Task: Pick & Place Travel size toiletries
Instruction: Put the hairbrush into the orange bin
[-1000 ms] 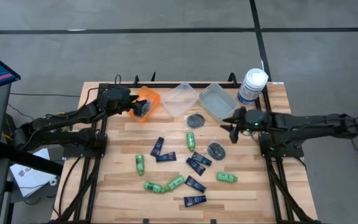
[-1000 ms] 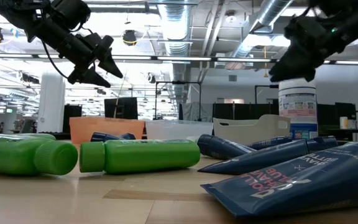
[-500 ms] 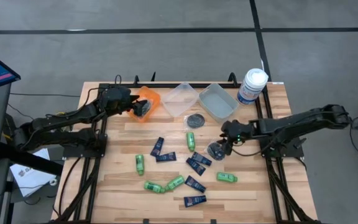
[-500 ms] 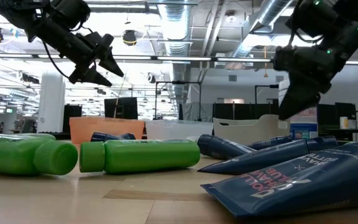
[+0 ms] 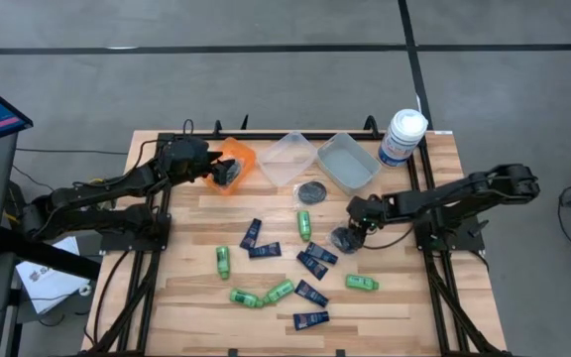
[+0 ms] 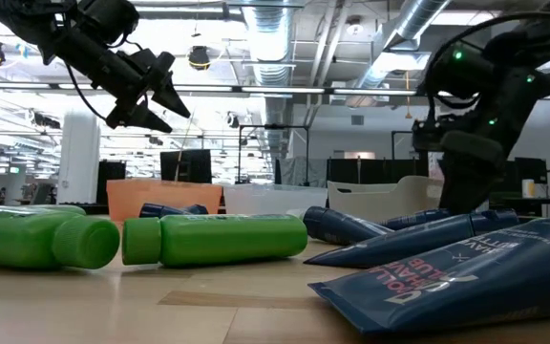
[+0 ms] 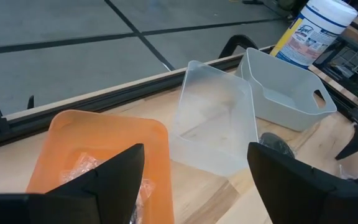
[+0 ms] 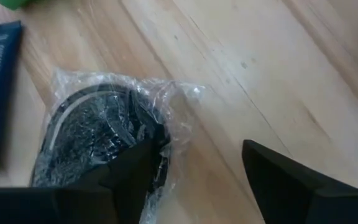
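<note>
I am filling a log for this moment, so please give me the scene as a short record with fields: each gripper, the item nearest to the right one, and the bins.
left gripper: open, over the orange bin, holding nothing
right gripper: open, down at the table
nearest item: plastic-wrapped dark tin, under one of the right fingers, not gripped yet
bins: orange bin, clear bin, grey bin, along the table's far edge
still loose: green bottles, navy tubes, second tin

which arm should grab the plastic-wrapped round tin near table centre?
Right. The right gripper hangs open at the wrapped tin's edge, one finger over the tin, the other over bare table. The left gripper waits open over the orange bin.
</note>
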Robot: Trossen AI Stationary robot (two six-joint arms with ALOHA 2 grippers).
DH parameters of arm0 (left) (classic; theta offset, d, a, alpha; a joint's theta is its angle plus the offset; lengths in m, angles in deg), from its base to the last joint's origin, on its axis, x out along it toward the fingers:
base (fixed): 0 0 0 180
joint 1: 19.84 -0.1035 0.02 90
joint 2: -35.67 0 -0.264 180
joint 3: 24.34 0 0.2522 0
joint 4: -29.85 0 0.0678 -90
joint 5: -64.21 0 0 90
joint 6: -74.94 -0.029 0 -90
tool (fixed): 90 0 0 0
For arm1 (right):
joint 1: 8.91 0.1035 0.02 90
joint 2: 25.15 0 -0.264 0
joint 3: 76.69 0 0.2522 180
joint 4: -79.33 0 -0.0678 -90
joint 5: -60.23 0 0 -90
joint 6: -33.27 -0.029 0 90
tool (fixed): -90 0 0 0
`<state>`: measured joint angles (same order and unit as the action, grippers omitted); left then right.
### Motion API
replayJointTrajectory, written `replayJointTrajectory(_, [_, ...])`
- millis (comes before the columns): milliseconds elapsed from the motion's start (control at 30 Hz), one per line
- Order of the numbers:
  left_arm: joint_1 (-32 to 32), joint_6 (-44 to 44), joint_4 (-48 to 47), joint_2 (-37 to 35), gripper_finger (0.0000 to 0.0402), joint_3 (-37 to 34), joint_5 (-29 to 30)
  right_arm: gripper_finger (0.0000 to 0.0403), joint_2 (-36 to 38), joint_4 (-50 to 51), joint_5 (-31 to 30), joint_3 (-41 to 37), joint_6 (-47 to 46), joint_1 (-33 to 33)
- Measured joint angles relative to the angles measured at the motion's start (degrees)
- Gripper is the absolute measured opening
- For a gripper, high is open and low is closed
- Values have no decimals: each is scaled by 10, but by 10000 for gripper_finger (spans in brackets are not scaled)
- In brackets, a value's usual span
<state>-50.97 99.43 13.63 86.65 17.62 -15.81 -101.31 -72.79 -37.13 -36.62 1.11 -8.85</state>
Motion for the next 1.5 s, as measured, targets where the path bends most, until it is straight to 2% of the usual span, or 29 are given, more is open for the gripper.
replayJointTrajectory(100, [0, 0, 0, 0, 281, 0, 0, 223, -13, -8, 15, 1, 0, -7])
replayJointTrajectory(200, [0, 0, 0, 0, 280, 0, 0, 188, -17, -9, 20, 1, 0, -14])
replayJointTrajectory(467, [0, 0, 0, 0, 277, 0, 0, 30, -5, -8, 39, 0, 0, -29])
replayJointTrajectory(533, [0, 0, 0, 0, 277, 0, 0, 9, -2, -8, 44, -1, 2, -31])
replayJointTrajectory(833, [0, 14, 12, 0, 277, 0, -53, 3, 0, -8, 61, 21, 2, -30])
replayJointTrajectory(1200, [2, 51, 112, 0, 277, 0, -193, 0, 0, 7, 55, 128, 64, -48])
replayJointTrajectory(1500, [45, 103, 160, 7, 277, 0, -205, 0, -1, 19, 24, 243, 162, -100])
